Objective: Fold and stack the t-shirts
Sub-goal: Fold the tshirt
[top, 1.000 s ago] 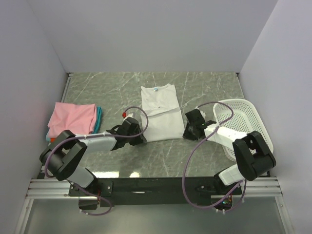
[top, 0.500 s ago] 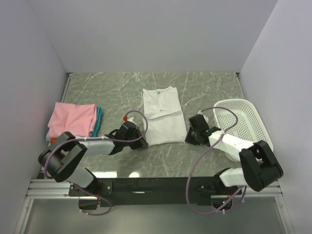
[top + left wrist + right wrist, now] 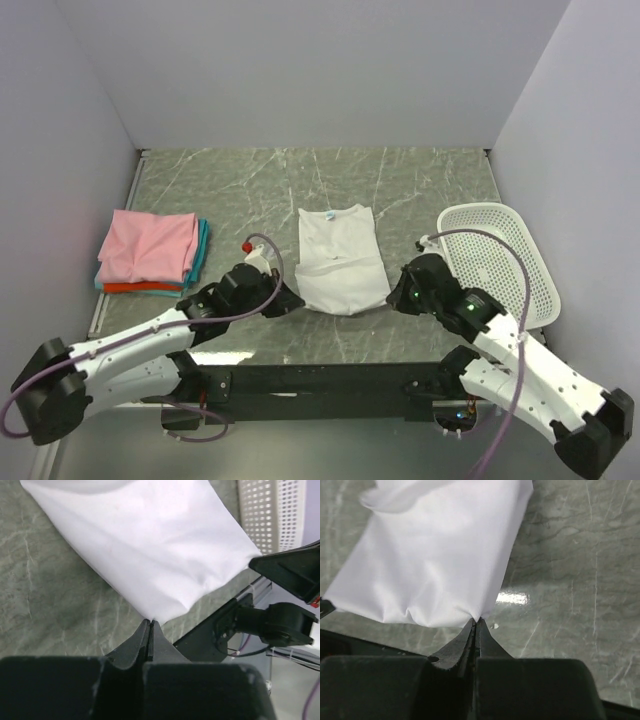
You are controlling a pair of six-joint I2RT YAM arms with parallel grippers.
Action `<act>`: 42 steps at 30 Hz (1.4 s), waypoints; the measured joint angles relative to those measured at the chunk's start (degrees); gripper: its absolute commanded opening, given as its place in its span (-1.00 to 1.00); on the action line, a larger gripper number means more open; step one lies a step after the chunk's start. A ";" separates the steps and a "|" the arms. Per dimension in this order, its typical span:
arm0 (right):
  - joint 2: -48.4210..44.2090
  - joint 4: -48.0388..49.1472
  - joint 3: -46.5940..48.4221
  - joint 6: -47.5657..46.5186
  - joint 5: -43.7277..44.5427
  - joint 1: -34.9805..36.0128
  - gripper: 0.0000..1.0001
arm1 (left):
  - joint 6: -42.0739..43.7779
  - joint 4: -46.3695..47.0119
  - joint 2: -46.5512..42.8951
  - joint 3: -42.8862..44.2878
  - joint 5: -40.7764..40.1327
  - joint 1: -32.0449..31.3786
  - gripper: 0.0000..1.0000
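Note:
A white t-shirt [image 3: 340, 258] with a small blue neck label lies folded lengthwise in the middle of the table, its near hem lifted off the surface. My left gripper [image 3: 292, 303] is shut on the hem's near left corner [image 3: 152, 617]. My right gripper [image 3: 396, 299] is shut on the near right corner [image 3: 479, 616]. The cloth [image 3: 150, 540] stretches away from both pairs of fingers [image 3: 435, 550]. At the far left lies a stack of folded t-shirts: pink [image 3: 148, 246] on top, teal [image 3: 203, 240] and orange-red [image 3: 140, 288] edges showing beneath.
A white perforated plastic basket [image 3: 500, 256] stands at the right, close behind my right arm. The grey marbled table [image 3: 250, 180] is walled at the back and both sides. The black base rail [image 3: 320, 380] runs along the near edge.
Both grippers closed on the white shirt's near corners and pulled back toward the near edge, lifting the hem. The shirt slid slightly toward me and to the right.

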 measured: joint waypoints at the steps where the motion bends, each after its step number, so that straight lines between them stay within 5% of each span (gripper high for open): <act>1: -1.75 -1.55 1.09 -0.13 -0.13 0.11 -1.00 | -0.02 -0.61 -1.20 0.00 -0.07 -0.07 -0.99; 18: -10.08 -10.25 11.43 -5.84 -5.18 0.26 -1.00 | 0.20 -7.50 -12.09 2.80 -1.44 -0.42 -0.99; 29: -9.51 -8.46 13.14 -4.87 -2.60 0.26 -1.00 | 2.43 -7.54 -2.49 11.74 -6.99 1.40 -0.99; 42: -0.50 -4.37 17.97 -4.17 1.42 -6.03 -1.00 | 6.25 -3.30 8.20 16.44 1.42 13.09 -0.99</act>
